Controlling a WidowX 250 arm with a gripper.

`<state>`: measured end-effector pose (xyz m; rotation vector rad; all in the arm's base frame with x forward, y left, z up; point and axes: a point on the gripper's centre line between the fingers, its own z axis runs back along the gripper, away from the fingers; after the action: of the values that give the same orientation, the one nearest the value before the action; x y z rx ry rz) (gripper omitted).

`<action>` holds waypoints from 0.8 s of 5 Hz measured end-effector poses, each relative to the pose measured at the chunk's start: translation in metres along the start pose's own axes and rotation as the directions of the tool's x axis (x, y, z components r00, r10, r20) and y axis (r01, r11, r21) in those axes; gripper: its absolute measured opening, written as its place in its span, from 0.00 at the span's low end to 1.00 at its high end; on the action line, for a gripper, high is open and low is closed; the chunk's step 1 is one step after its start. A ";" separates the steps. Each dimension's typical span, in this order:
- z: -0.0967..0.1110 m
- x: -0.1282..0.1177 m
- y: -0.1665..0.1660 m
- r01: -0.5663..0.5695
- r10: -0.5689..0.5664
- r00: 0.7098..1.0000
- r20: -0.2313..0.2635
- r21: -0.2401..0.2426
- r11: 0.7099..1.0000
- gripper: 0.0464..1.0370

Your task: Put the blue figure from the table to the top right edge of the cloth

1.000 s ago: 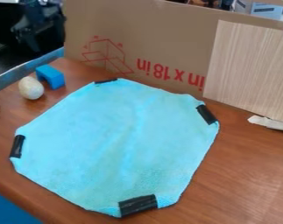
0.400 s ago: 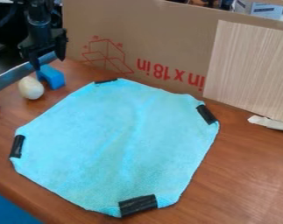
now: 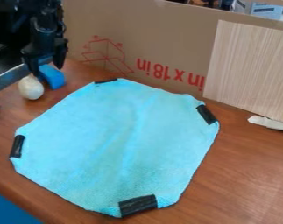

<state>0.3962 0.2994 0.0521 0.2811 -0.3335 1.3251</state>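
End effector (image 3: 47, 71) spread wide, I see nothing gripped between its fingers; the blue figure (image 3: 54, 78) sits on the worktop (image 3: 245, 162) right at their tips. I can't tell whether both sides are clear for closing. The egg (image 3: 31, 89) is just beside the fingertip at the view's left, so I'd centre over the figure and lower straight, without drifting that way. I'd close gently, check the grip, then lift before crossing to the cloth (image 3: 117, 140), right of the end effector in my view.
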 end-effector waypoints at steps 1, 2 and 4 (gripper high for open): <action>-0.006 -0.002 -0.002 -0.005 0.007 0.999 -0.033 0.047 0.999 0.92; -0.006 -0.001 -0.006 -0.035 0.038 0.997 -0.067 0.042 0.998 0.65; -0.006 0.001 -0.006 -0.032 0.035 0.996 -0.083 0.037 0.999 0.54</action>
<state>0.4024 0.3015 0.0465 0.2499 -0.2453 1.3732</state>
